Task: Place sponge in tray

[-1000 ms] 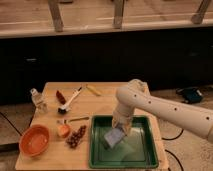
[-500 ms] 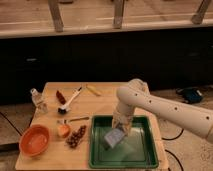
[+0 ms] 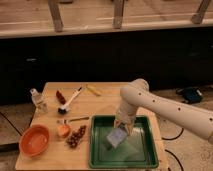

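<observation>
Nothing visible has moved since the earlier frame: the gripper (image 3: 123,128) hangs over the tray (image 3: 142,148), and the sponge (image 3: 116,137) is held tilted in its fingers, above the tray floor.

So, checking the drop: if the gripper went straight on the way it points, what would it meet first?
Likely the tray floor, below the gripper, which points down over the tray with the sponge held in its fingers.
</observation>
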`<state>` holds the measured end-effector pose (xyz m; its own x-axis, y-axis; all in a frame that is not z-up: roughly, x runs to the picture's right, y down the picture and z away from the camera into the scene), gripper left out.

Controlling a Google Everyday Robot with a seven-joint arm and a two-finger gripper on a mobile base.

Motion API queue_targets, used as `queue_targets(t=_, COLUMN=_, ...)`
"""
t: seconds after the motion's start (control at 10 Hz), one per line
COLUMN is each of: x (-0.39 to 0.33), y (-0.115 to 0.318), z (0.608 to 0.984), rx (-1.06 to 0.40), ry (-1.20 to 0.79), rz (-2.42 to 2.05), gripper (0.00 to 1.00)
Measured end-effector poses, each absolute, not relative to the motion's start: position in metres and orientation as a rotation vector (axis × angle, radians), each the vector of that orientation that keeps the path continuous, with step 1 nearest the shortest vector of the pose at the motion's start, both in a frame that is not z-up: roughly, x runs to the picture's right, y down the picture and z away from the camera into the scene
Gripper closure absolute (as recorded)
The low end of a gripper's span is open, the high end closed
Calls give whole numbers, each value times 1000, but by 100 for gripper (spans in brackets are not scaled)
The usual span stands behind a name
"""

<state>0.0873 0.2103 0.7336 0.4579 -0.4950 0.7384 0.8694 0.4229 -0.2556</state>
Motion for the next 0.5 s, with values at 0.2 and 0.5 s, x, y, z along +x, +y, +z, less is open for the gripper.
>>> queue_targets(t=0.2, x=97, y=214, z=739, rx=-697, ry=-632, rz=-920, gripper=100)
queue_targets(t=0.5, x=110, y=216, z=743, rx=-705, ry=-637, rz=-910, gripper=100)
